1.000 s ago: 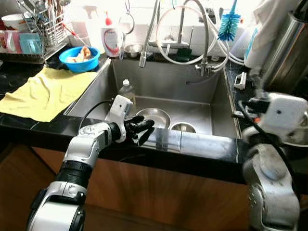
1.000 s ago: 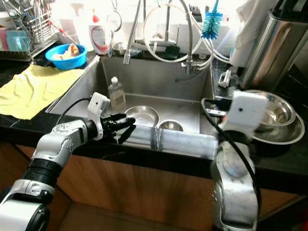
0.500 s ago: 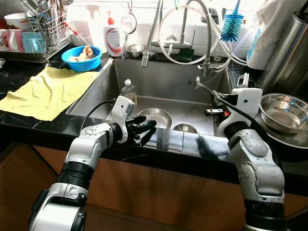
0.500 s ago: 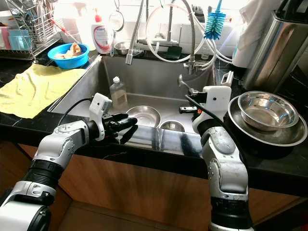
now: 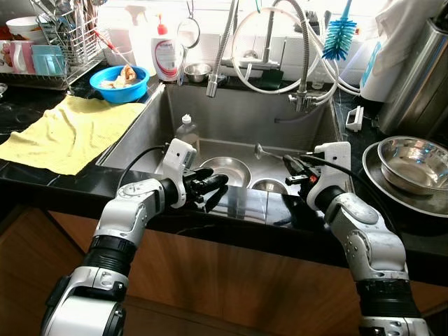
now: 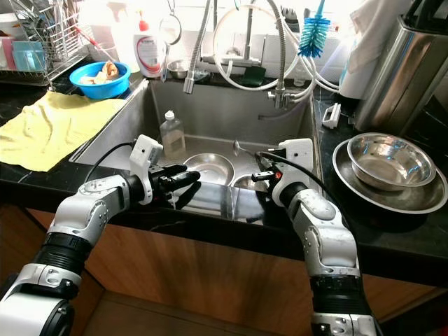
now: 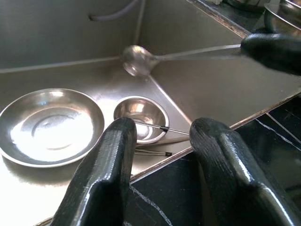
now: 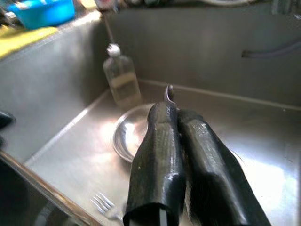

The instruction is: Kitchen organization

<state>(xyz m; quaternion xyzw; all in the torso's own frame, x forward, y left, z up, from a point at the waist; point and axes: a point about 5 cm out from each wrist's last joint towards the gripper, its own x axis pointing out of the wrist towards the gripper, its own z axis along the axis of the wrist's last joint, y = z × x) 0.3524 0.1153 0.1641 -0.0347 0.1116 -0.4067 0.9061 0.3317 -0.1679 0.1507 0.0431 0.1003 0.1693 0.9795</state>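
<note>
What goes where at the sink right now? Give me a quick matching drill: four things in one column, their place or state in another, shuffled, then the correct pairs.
Things
1. long-handled steel ladle
2. blue plastic bowl
3. wide shallow steel plate
4. left hand

Place or state
A. flat on the sink floor
B. open, at the sink's front edge
C. on the counter beyond the yellow cloth
D. gripped by the right hand, held over the sink

Pairs: 1-D, 2-C, 3-A, 4-B
</note>
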